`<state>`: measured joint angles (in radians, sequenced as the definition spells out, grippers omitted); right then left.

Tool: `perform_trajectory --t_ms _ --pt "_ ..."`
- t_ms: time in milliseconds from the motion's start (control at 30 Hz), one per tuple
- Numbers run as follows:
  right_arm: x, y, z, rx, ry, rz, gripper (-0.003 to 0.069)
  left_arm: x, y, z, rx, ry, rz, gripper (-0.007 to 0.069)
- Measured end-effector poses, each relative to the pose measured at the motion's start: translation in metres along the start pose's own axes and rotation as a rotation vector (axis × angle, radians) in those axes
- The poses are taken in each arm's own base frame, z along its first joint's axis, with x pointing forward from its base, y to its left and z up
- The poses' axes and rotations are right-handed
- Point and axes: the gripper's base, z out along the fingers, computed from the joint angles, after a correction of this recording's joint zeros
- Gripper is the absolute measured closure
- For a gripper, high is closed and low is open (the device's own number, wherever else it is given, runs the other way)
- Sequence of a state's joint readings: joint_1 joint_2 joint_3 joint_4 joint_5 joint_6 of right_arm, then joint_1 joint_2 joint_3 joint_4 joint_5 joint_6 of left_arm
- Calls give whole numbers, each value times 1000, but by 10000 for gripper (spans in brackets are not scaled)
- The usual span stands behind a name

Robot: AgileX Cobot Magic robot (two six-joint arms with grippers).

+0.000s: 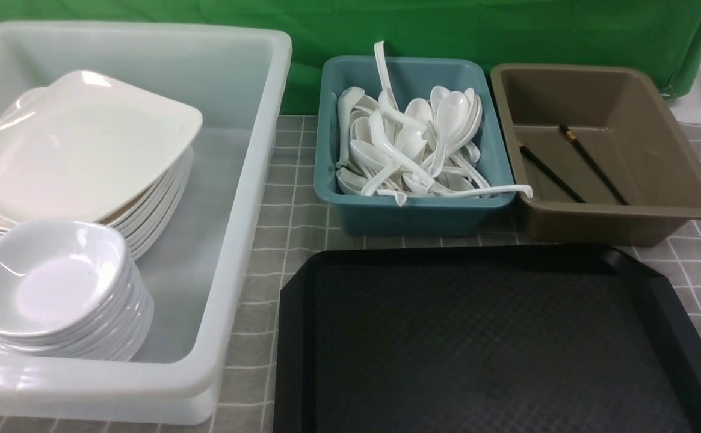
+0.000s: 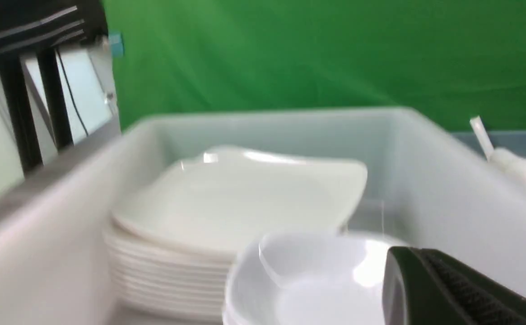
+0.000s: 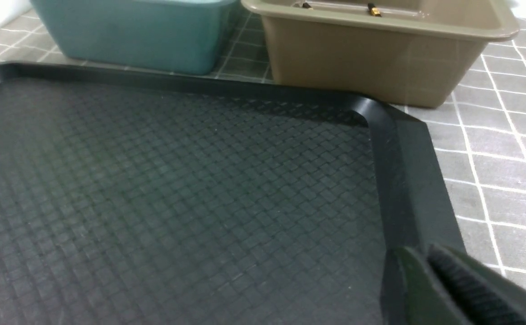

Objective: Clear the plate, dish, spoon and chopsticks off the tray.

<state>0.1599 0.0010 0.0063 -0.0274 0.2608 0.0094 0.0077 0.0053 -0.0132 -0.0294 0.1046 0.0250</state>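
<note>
Left wrist view: left hand (image 2: 461,289) over dish (image 2: 317,280); left hand shut, right hand's opening unclear.

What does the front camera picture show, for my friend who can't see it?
An empty black tray sits in front. Behind it, a teal tub holds white spoons and a brown tub holds black chopsticks; a clear bin at left holds stacked plates and dishes.

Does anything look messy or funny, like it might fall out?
Yes, a little. In the teal tub, one spoon pokes its handle out over the rim toward the brown tub, and another spoon stands up against the back wall. The tray is bare, and the top plate sits askew on its stack.
</note>
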Motion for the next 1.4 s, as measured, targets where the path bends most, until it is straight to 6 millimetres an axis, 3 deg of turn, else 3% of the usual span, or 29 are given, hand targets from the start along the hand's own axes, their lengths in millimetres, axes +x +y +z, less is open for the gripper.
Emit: perform_trajectory --t_ms 67,1400 --pt "0 0 0 0 -3 1 566 16 0 0 -1 120 -22 615" --pt "0 0 0 0 -6 1 484 12 0 0 -3 76 -43 615"
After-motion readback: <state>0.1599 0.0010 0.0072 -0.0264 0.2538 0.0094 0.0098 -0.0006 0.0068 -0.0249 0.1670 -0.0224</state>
